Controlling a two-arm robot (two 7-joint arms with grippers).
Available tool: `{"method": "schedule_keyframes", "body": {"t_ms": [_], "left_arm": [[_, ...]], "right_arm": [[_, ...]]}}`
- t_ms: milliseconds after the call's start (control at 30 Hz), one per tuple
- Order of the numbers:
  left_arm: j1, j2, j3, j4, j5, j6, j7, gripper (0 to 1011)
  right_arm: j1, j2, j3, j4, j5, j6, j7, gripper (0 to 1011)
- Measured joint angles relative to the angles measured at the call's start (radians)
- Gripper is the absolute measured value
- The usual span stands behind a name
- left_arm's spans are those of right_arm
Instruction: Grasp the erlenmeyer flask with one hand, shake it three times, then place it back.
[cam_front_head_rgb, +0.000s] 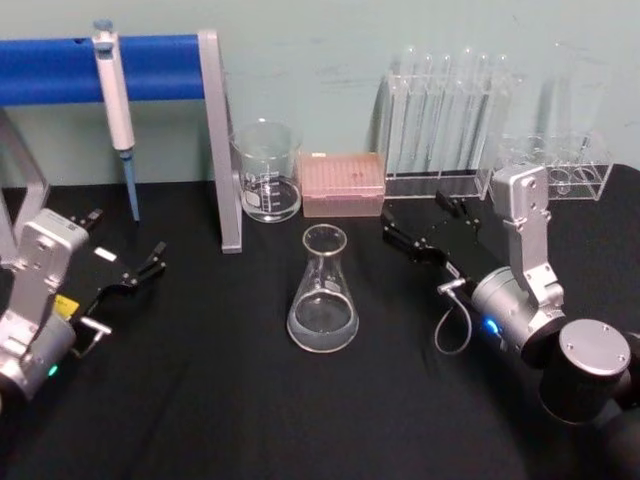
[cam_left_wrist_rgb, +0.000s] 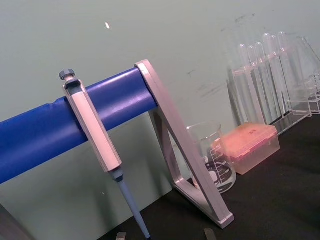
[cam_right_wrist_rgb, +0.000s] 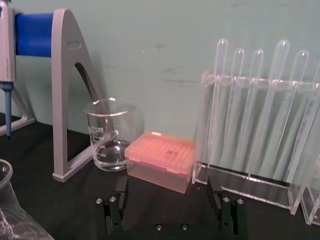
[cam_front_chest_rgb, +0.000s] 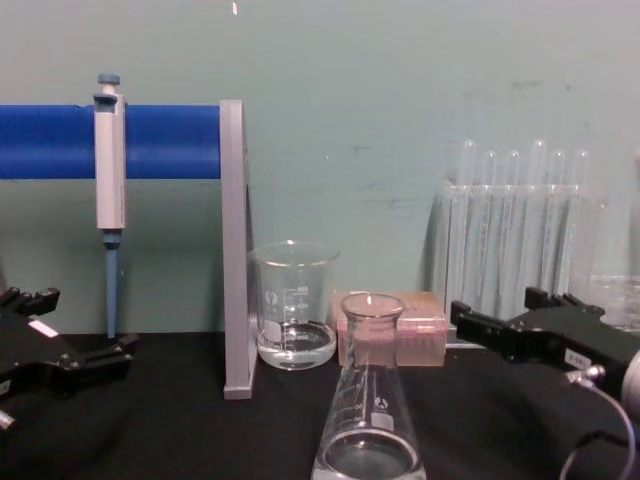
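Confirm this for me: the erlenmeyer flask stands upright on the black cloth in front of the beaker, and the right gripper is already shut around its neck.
Not quite. The erlenmeyer flask does stand upright on the black cloth in front of the beaker, but the right gripper is open and apart from it, off to the flask's right. The head view shows the gap between them.

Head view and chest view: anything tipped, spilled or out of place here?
Nothing stands out. The erlenmeyer flask stands upright on the black table; the beaker is upright too, no spill visible. The right gripper is open beside the flask, apart from it.
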Motion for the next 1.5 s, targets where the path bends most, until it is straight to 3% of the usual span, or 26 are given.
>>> {"method": "schedule_keyframes", "body": {"t_ms": [300,1500], "left_arm": [[0.000,0.000,0.000,0.000,0.000,0.000,0.000,1001],[0.000,0.000,0.000,0.000,0.000,0.000,0.000,1001]], "right_arm": [[0.001,-0.011,0.006,0.015,-0.031,0.015,0.005,1002],[0.000,-0.008,0.004,0.010,-0.024,0.014,0.007,1003]]}}
